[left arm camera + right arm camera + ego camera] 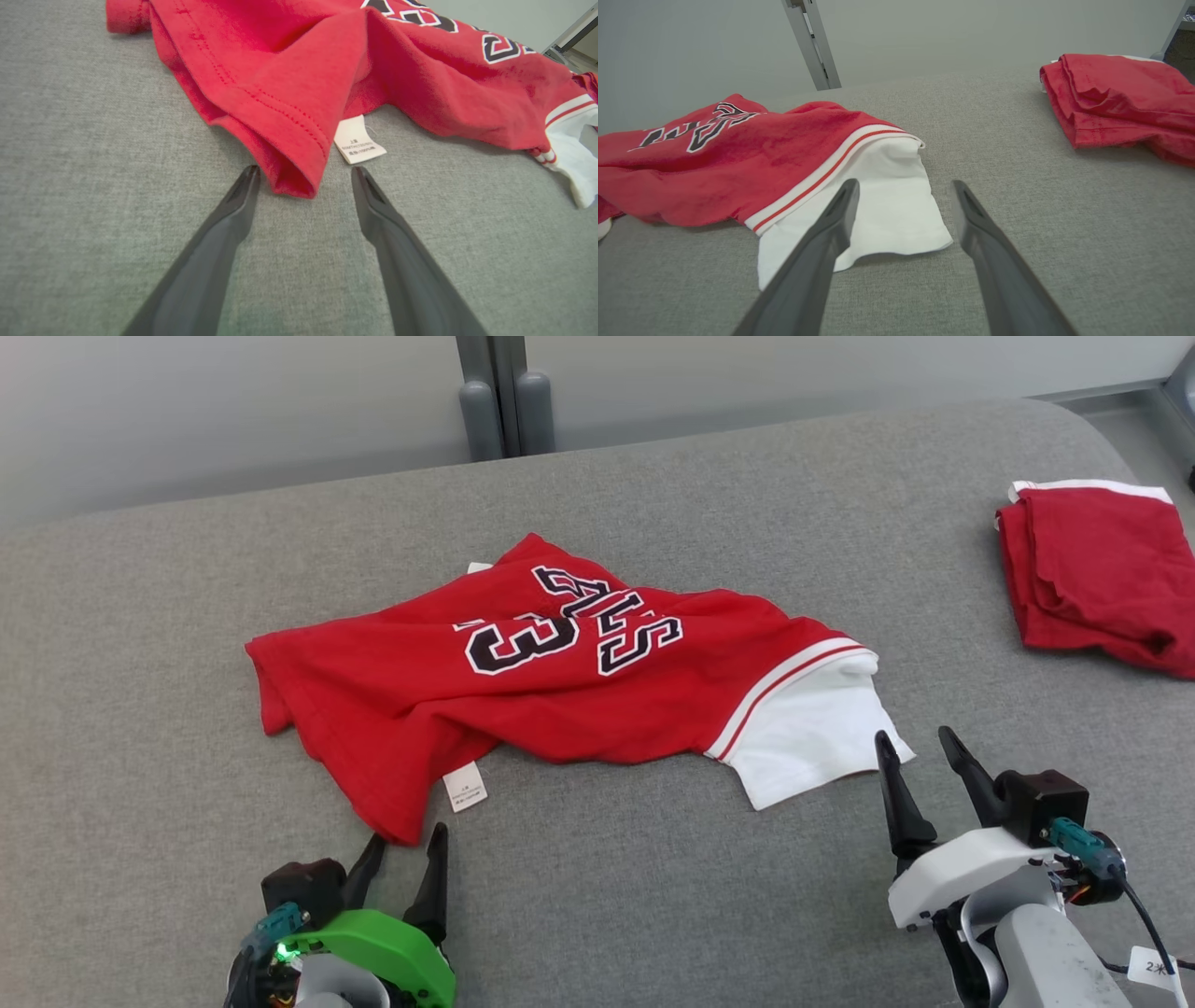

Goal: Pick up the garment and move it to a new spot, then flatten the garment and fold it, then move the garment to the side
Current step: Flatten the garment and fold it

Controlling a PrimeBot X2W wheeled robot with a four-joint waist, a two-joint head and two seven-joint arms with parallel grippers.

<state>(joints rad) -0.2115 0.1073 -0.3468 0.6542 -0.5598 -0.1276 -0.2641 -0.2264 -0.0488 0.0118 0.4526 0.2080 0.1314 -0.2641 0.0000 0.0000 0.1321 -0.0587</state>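
grey cushion (653, 896) bears rumpled jersey (560, 681), folded garment (1102, 569).

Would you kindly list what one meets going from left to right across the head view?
Green-housed left end effector → crumpled red jersey with white sleeve → white-housed right end effector → folded red garment.

The garment (392, 691) was bright red with chunky black lettering outlined in white, and its sleeve (812, 737) was white with a red-striped band. Tiny white label (465, 787) too. The surface (653, 896) was plain grey weave. The folded garment (1102, 569) was red, white trim. The left gripper (408, 833) had a green shell, the right gripper (913, 733) a white one.
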